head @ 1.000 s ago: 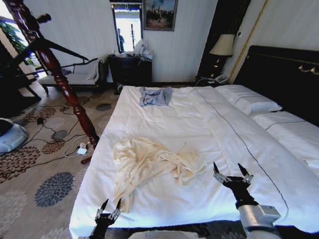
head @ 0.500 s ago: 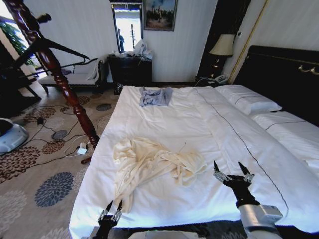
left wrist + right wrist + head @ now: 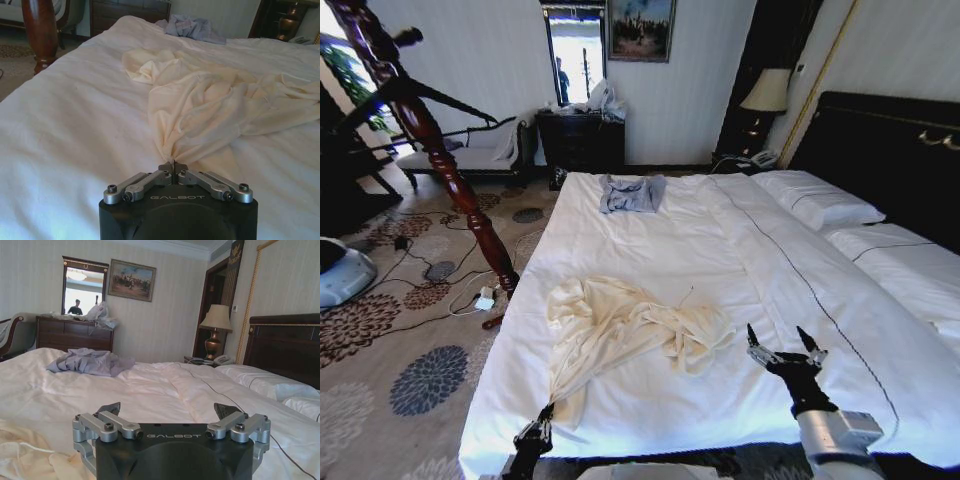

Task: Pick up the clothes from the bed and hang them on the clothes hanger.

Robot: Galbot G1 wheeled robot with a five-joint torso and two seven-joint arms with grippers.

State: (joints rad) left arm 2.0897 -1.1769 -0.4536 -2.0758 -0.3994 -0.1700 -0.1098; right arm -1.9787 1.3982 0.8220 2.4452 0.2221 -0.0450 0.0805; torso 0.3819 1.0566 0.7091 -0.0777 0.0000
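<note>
The clothes (image 3: pixel 620 335), a cream long-sleeved top, lie crumpled on the near half of the bed (image 3: pixel 720 250), and we have them by one trailing corner. Our left gripper (image 3: pixel 173 169) has its jaws pinched together on that lowest fold of fabric, right at the near edge of the mattress; in the left wrist view the cloth gathers into tight pleats where the fingertips meet. We judge this corner was chosen because it is the part nearest us, and a pull from there should draw the whole top off the sheet in one piece. The left arm sits low, with the gripper (image 3: pixel 538 432) pointed along the bed surface toward the pile.

Our right gripper (image 3: pixel 786 352) hovers above bare sheet to the right of the top, jaws spread wide and holding nothing, wrist level and facing the far wall. Further off, a grey-blue garment (image 3: pixel 631 192) rests at the far edge of the bed, well apart from the top. A reddish wooden post (image 3: pixel 440 150) stands on the carpet to our left.
</note>
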